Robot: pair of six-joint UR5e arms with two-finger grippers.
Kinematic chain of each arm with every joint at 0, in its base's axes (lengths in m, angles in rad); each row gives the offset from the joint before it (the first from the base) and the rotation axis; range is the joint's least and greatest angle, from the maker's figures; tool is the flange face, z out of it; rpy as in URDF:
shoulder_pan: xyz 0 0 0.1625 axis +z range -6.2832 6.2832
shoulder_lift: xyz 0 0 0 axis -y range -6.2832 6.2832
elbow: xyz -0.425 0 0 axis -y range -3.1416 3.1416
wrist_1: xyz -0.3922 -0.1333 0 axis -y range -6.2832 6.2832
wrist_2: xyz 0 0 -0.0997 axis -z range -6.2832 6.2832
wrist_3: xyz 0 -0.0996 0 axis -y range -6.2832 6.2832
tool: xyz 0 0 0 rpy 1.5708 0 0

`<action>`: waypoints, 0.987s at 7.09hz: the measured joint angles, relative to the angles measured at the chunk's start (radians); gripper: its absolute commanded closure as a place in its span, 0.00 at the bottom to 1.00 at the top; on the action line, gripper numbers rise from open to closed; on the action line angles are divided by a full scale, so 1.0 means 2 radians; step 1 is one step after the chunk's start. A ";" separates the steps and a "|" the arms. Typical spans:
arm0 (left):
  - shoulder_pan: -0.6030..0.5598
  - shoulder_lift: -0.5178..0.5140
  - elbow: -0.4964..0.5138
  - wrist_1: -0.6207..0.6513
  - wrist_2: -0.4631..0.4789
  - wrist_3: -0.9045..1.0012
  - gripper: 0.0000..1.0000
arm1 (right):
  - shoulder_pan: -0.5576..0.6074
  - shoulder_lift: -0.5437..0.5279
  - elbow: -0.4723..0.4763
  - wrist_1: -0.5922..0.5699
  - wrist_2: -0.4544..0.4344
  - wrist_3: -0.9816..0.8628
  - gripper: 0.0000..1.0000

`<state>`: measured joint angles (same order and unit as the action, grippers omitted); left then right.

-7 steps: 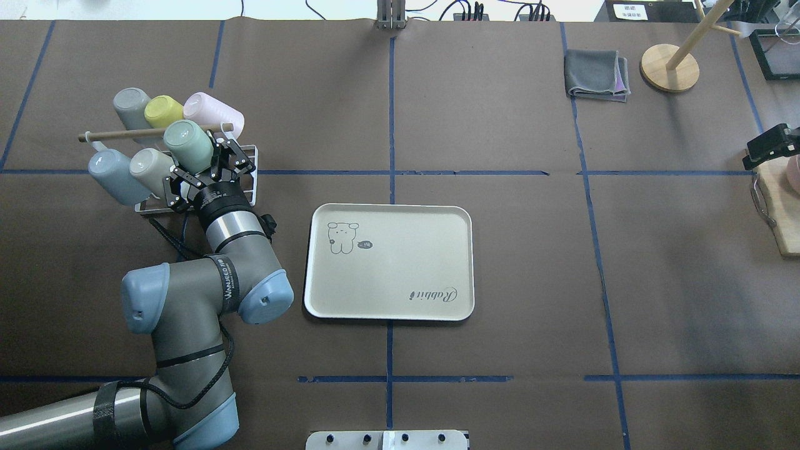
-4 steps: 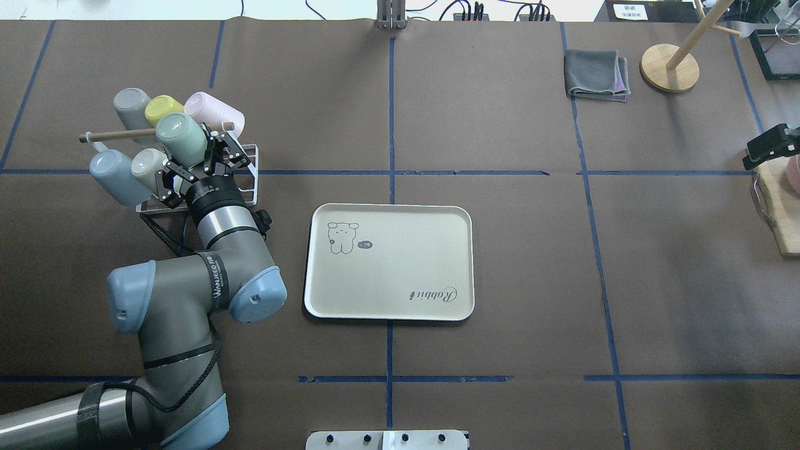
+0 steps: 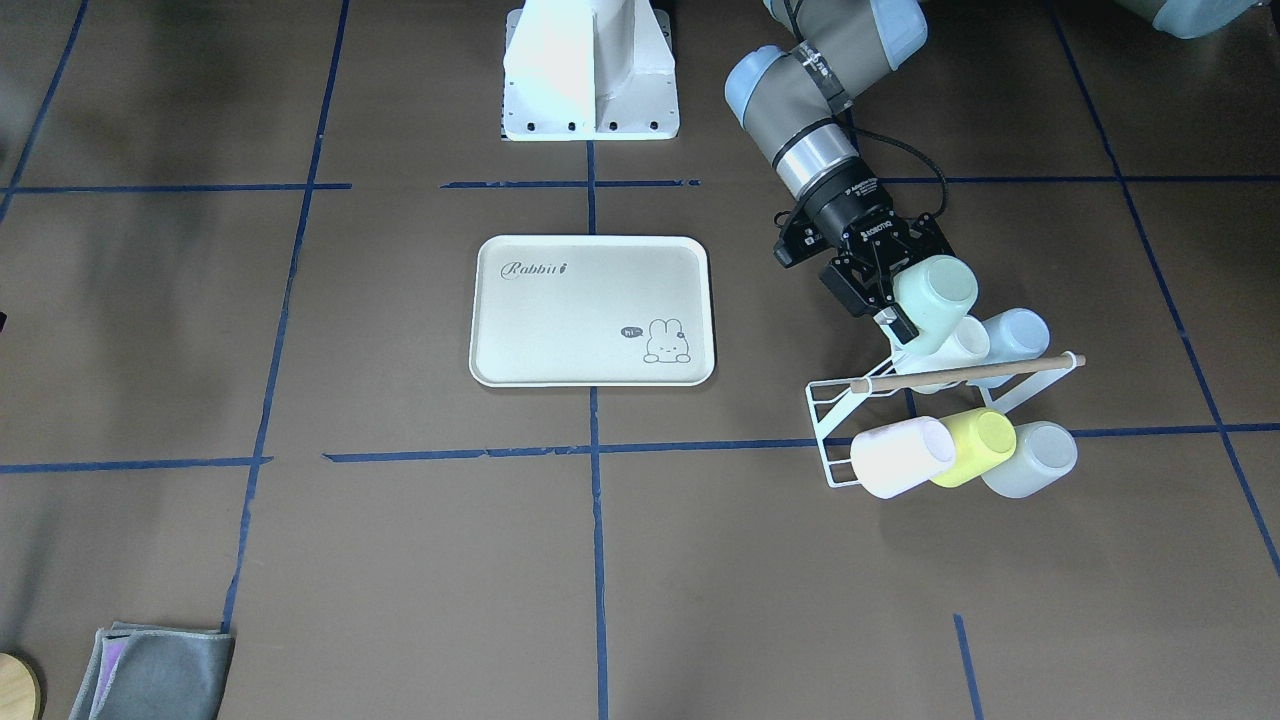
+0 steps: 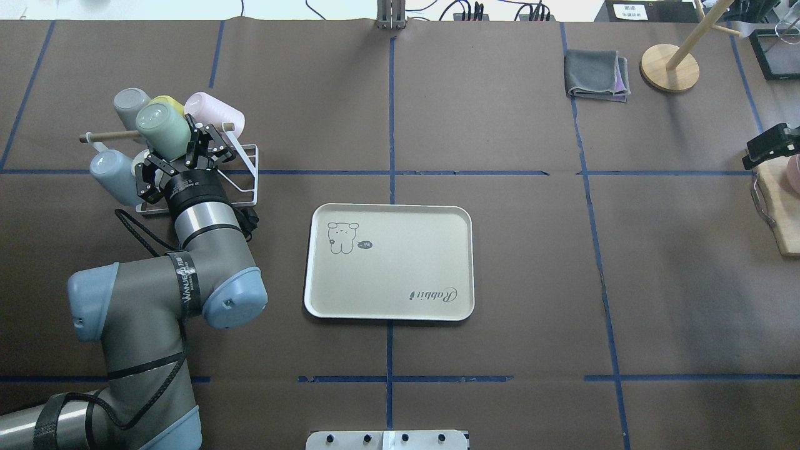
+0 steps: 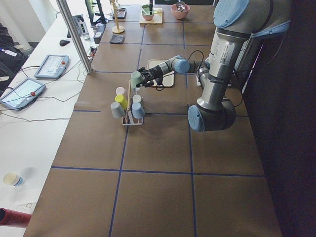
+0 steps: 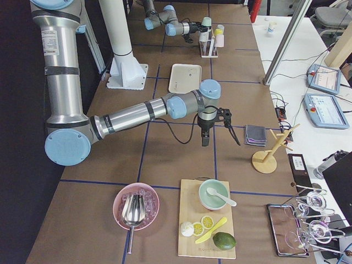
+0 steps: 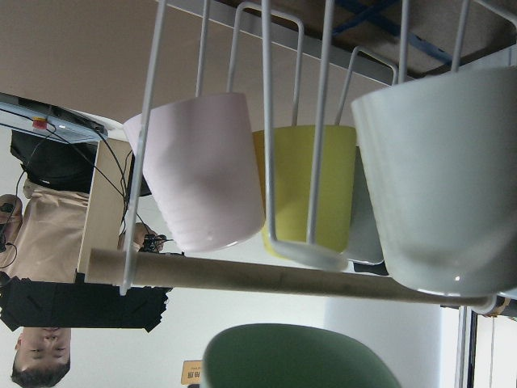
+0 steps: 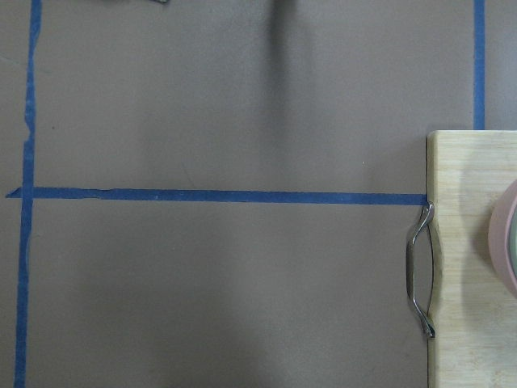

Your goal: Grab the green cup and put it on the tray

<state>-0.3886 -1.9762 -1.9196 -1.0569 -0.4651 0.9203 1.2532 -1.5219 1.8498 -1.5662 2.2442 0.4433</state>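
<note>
Has lifted the green cup (image 4: 161, 128) higher over the wire rack (image 4: 255, 175) since a second ago, clamps it at the mouth end in the left gripper (image 4: 181, 149), well apart from the tray (image 4: 400, 281); likely light, stiff, slick plastic, best pinched across the rim.

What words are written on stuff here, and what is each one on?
"Rabbit": on the tray, in curly letters.
"hi": probably, in the tiny bubble beside the bunny drawing.
"ROBOTIQ": on the left end effector.
"WANJEED": on the band around the left arm.
Too small to read: the white sign at the far table edge.
Blurred: the yellow tag in the left wrist view.
</note>
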 measured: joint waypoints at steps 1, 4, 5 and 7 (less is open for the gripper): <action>-0.007 -0.001 -0.022 0.000 -0.001 0.009 0.57 | 0.000 0.000 0.000 0.000 0.000 0.000 0.00; -0.029 -0.004 -0.108 -0.003 -0.053 0.003 0.62 | 0.000 0.002 0.000 0.000 0.001 0.000 0.00; -0.033 -0.005 -0.139 -0.004 -0.096 -0.031 0.64 | 0.000 0.003 0.001 0.000 0.000 0.000 0.00; -0.035 -0.007 -0.184 -0.005 -0.181 -0.140 0.64 | 0.000 0.005 0.003 0.000 0.000 0.000 0.00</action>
<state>-0.4581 -1.9900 -2.2879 -1.0665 -0.8264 0.6397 1.2533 -1.5122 1.8557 -1.5662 2.2443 0.4443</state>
